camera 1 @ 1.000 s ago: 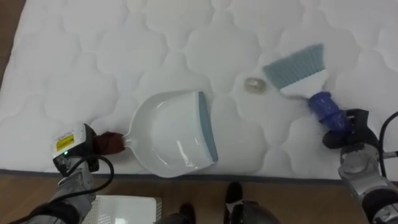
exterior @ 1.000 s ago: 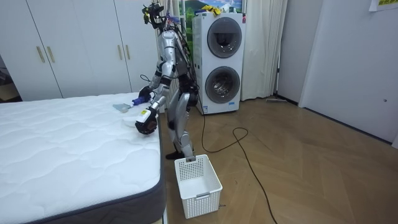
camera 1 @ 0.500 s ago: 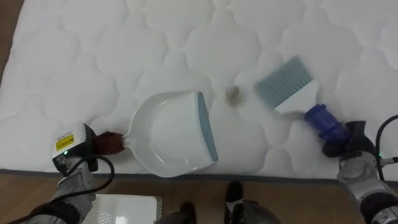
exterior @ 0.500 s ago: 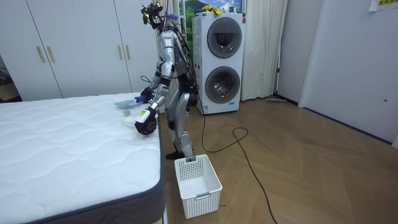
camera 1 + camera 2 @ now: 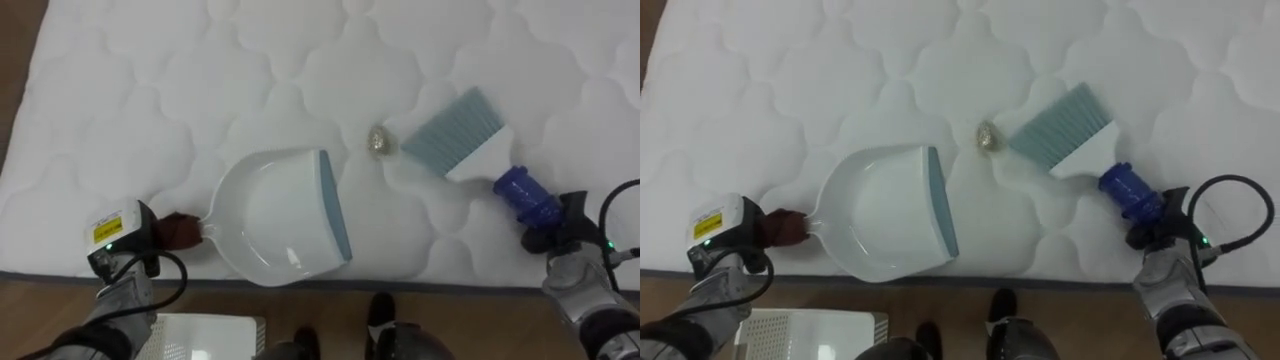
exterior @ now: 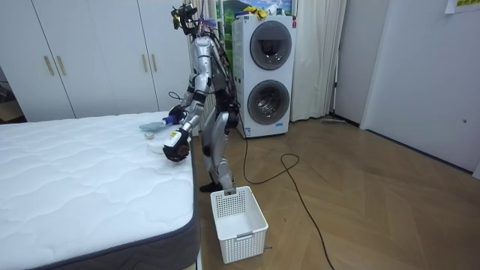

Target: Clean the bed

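A white quilted bed (image 5: 130,90) seen from above, the robot standing at its near edge. In the room view it stands at the bed's side, with a white basket (image 6: 238,223) on the floor by its feet.

The left hand (image 5: 176,230) is closed round the handle of a white pan (image 5: 280,215) that lies flat on the bed near the edge. The right hand (image 5: 553,228) is wrapped round the blue handle of a brush (image 5: 470,145).

A small crumpled scrap (image 5: 379,141) lies on the bed between the two, just beside the bristle tips and a little right of the pan's far lip corner.

Change: over the last second the brush swept leftward and carried the scrap with it, from well right of the pan to near its lip. In the last half second both have barely moved. The pan has stayed put. The sweep looks partly done: the scrap is not yet in the pan, and it sits slightly farther away than the mouth, so the next stroke probably needs to come leftward and a bit nearer.

The brush's long axis runs from near right, at the handle, to far left, at the bristles, which point at the scrap. The pan's long axis runs left to right, handle to the left, open mouth and grey-blue lip facing right.
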